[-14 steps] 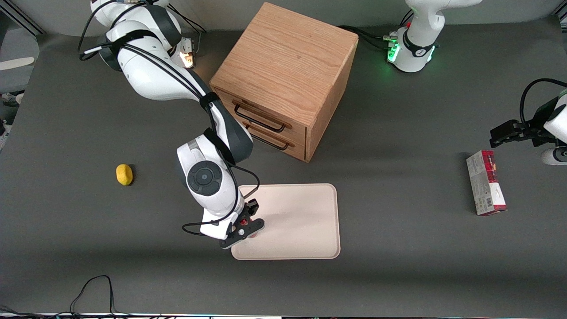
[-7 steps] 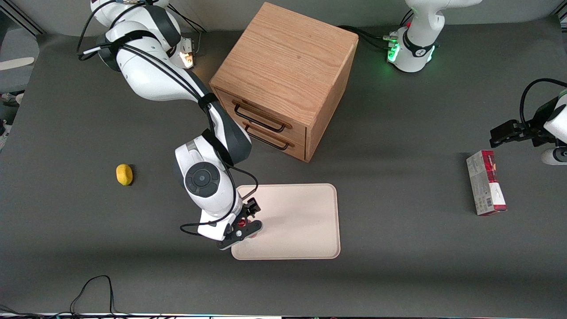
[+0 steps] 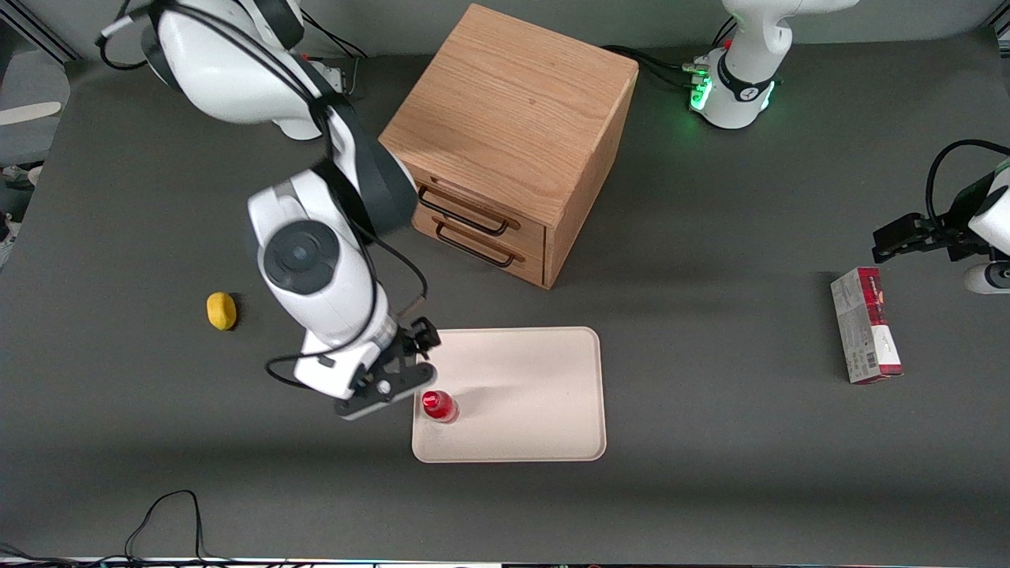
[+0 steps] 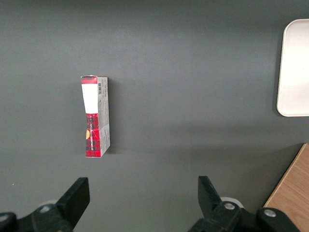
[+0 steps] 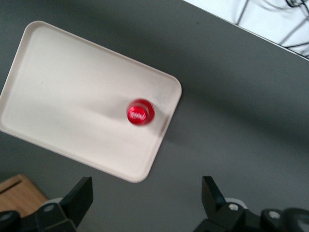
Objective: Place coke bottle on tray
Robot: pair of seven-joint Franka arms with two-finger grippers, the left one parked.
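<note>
The gripper (image 3: 392, 377) hangs raised above the table beside the tray (image 3: 536, 394), jaws wide, coke bottle (image 3: 439, 406) upright on it.

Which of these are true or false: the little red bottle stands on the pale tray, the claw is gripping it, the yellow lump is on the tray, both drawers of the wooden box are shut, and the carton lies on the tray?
1. The coke bottle stands upright on the tray. True.
2. The gripper grips the bottle. False: it is open, raised above the table beside the tray, apart from the bottle.
3. The yellow lump is on the tray. False: it lies on the table.
4. Both drawers of the wooden box are shut. True.
5. The carton lies on the tray. False: it lies on the table toward the parked arm's end.
</note>
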